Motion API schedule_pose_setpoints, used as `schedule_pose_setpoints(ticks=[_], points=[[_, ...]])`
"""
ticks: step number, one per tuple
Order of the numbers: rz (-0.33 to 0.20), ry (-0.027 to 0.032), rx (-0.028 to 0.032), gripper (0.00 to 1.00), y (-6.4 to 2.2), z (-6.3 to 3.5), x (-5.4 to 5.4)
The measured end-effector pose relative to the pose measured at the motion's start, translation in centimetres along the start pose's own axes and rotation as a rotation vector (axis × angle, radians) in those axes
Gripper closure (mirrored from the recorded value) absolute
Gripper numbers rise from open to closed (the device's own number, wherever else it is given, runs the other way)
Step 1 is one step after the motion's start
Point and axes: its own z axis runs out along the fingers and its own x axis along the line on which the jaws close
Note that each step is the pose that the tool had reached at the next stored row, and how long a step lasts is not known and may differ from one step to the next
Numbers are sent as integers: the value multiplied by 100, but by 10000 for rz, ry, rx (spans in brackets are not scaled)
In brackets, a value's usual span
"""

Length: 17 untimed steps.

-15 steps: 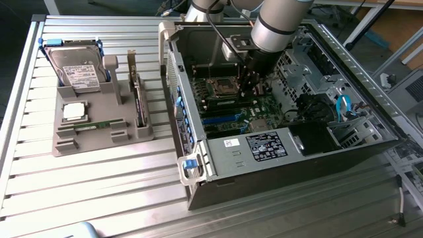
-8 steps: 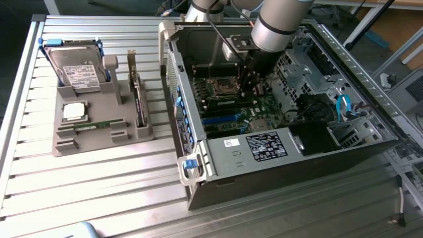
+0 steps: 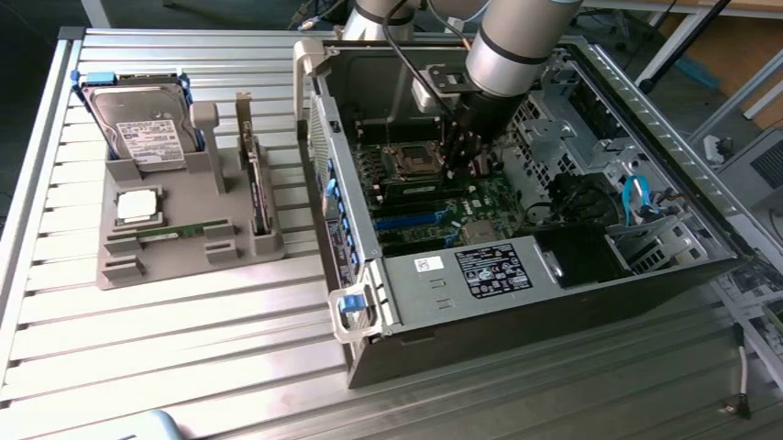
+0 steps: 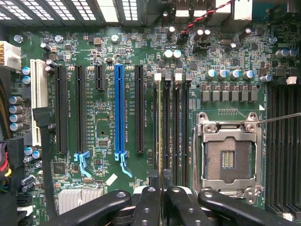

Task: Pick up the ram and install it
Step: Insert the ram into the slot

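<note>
Our hand (image 4: 162, 192) is clamped on the ram (image 4: 161, 122), which looks edge-on right under the fingers, over the memory slots (image 4: 178, 122). If it's tilted or a hair off, we reckon pushing could jam it or bend the stick. The open processor socket (image 4: 228, 155) sits just beside the hand too.

An open computer case (image 3: 514, 275) lies on the slatted metal counter (image 3: 183, 367), its green motherboard (image 4: 103, 117) spread out beneath the fingers (image 4: 146, 207). A processor socket (image 4: 228, 157) with a metal frame sits just beside the fingers. On their other side, a little farther off, a blue card slot (image 4: 119, 110) stands among black slots (image 4: 60, 108). Well apart from the fingers, toward the exterior view's left, a grey holder (image 3: 183, 266) carries a hard drive (image 3: 145, 124), a square silver processor chip (image 3: 137, 206) and an upright expansion card (image 3: 255, 183).
</note>
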Motion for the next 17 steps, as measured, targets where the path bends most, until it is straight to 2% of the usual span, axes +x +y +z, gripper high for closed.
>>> schedule_pose_setpoints(ticks=[17], points=[[93,-2,2,88,-2,4,0]])
